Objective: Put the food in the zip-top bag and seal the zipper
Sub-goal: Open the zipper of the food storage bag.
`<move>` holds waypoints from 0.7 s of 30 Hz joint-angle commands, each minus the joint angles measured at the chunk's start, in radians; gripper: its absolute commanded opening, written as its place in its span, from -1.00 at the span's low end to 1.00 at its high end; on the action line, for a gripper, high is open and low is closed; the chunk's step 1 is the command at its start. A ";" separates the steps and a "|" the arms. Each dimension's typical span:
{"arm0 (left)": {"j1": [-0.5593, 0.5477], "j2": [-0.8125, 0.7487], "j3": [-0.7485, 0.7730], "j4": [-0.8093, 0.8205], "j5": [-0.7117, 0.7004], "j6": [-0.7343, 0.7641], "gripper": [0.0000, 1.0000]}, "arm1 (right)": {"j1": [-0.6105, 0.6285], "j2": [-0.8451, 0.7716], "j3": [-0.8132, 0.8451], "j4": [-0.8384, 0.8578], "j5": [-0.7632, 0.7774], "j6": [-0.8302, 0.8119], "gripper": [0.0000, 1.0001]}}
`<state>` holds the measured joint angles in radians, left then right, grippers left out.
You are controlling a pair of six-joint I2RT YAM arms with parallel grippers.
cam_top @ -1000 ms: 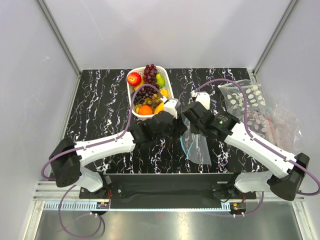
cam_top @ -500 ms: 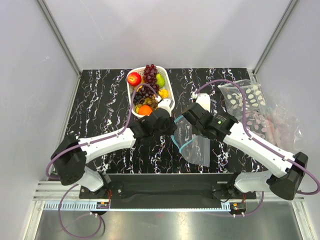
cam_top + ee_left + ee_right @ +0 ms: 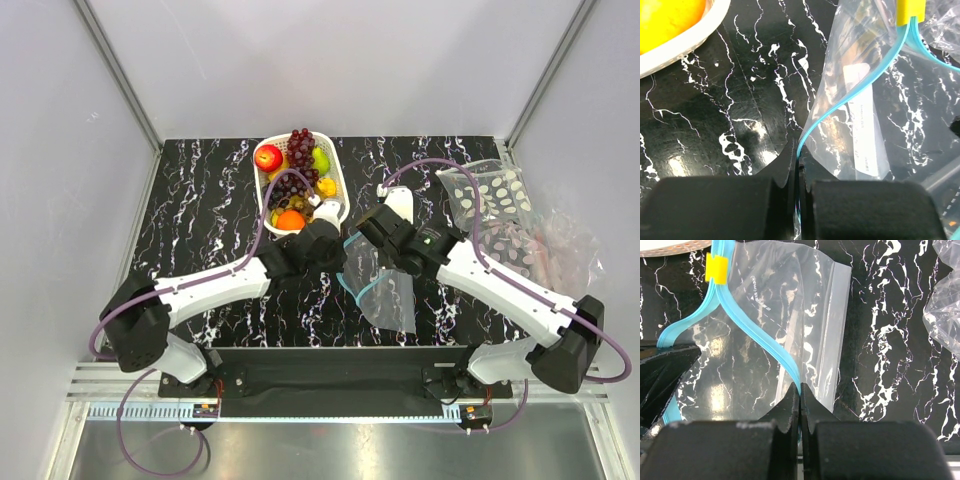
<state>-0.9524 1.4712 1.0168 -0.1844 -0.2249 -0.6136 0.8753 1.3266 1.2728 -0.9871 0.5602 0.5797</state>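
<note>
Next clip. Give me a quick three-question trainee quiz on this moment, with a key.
1. True or false: the food is already inside the zip-top bag.
2. What are the left claw and the right claw each pinching? A) the bag's bottom edge B) the zipper C) nothing
3. Fill in: the slider on the zipper is ____ in colour.
Key: 1 false, the food sits in the white basket; 2 B; 3 yellow.
</note>
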 commanded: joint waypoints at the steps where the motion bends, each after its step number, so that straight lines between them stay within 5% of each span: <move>1: 0.000 0.021 -0.020 0.056 -0.050 0.028 -1.00 | -0.013 0.009 -0.003 0.015 0.043 0.002 -1.00; 13: 0.093 0.097 0.020 0.068 0.050 0.015 -0.98 | -0.082 0.046 -0.038 0.157 -0.033 -0.069 -1.00; 21: 0.118 0.087 0.068 0.042 0.093 0.055 -0.08 | -0.119 0.115 0.000 0.180 -0.040 -0.092 -1.00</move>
<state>-0.8440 1.5787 1.0275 -0.1650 -0.1619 -0.5846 0.7761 1.4296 1.2247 -0.8391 0.5285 0.5144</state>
